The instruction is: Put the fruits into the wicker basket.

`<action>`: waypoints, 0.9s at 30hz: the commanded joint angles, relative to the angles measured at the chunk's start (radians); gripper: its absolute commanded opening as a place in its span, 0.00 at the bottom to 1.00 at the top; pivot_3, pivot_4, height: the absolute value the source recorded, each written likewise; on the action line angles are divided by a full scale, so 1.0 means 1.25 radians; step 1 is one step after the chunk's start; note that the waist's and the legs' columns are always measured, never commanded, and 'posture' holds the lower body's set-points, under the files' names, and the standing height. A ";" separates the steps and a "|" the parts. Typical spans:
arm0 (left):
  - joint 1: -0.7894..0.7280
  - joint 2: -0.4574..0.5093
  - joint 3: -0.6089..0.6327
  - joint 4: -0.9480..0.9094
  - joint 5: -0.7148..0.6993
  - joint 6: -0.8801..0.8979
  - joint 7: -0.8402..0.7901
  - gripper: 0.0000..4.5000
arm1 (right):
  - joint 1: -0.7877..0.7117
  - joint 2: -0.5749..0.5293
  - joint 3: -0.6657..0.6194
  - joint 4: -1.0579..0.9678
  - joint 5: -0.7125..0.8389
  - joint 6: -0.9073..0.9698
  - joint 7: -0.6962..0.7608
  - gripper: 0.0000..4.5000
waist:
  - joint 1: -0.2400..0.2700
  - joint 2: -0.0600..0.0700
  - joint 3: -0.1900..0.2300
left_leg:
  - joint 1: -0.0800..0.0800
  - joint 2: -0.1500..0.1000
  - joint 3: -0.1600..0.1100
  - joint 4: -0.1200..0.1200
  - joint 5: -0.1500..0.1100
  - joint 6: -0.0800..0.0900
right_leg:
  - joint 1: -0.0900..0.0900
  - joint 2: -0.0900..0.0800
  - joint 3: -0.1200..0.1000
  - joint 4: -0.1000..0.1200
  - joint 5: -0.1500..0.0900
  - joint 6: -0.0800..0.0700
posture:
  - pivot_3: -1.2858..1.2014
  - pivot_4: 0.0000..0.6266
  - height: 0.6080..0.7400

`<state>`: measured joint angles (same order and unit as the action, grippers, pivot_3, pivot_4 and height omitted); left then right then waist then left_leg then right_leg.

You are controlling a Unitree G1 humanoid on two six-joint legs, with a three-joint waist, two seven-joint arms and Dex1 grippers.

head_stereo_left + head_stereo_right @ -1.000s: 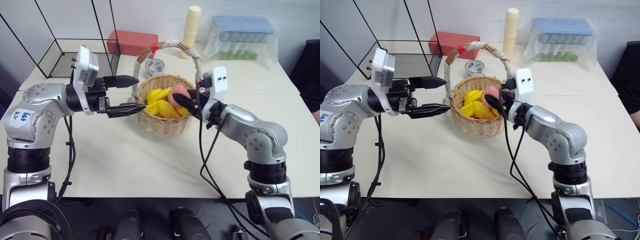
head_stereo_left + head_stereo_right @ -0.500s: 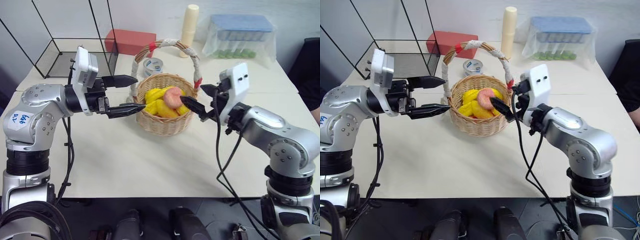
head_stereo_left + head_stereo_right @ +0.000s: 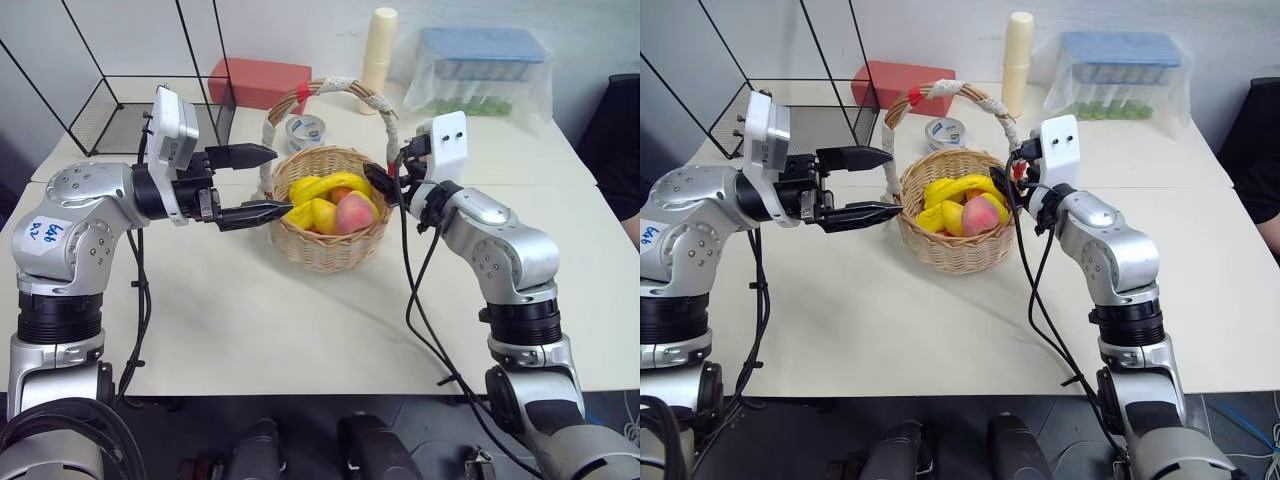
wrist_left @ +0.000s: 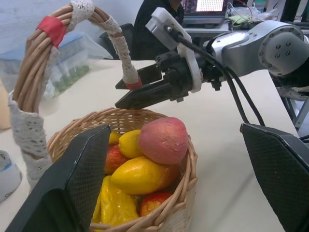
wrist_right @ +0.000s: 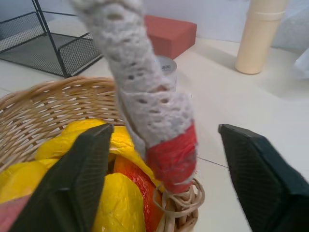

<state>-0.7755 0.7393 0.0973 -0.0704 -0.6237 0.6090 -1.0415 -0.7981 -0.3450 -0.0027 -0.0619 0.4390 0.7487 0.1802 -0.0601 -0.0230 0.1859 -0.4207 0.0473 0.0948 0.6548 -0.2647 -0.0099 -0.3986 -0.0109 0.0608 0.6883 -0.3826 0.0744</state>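
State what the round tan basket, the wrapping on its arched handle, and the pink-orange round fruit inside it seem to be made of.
Round tan basket: woven wicker, matt; interlaced strands show. Wrapping on its arched handle: white lace-like cloth with open holes, ending in a smooth red tape band. Pink-orange round fruit: probably plastic or foam, with an even, slightly dull skin.

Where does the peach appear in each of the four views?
Left eye view: peach in the basket, toward its right rim.
Right eye view: peach, same spot.
Left wrist view: peach on top of the fruit pile, picture centre.
Right wrist view: I cannot pick out the peach.
Shared landmark: the red band on the handle.
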 commanded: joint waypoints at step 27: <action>-0.068 -0.093 -0.049 0.063 0.017 -0.058 -0.061 1.00 | 0.441 -0.230 -0.531 -0.167 0.034 -0.101 0.112 0.21 | 0.005 0.000 0.000 | 0.002 0.000 0.002 0.003 0.001 0.000 | 0.001 0.002 0.002 0.000 0.000 0.000 | 0.52 0.24 1.00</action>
<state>-0.8302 0.6236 0.0227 0.0163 -0.6032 0.5547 -1.1124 -0.2465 -0.6339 -0.6141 -0.2537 0.4645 0.6763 0.3288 -0.0542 -0.0227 0.1859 -0.4187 0.0473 0.0975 0.6580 -0.2638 -0.0105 -0.3971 -0.0080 0.0635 0.6883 -0.3826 0.0745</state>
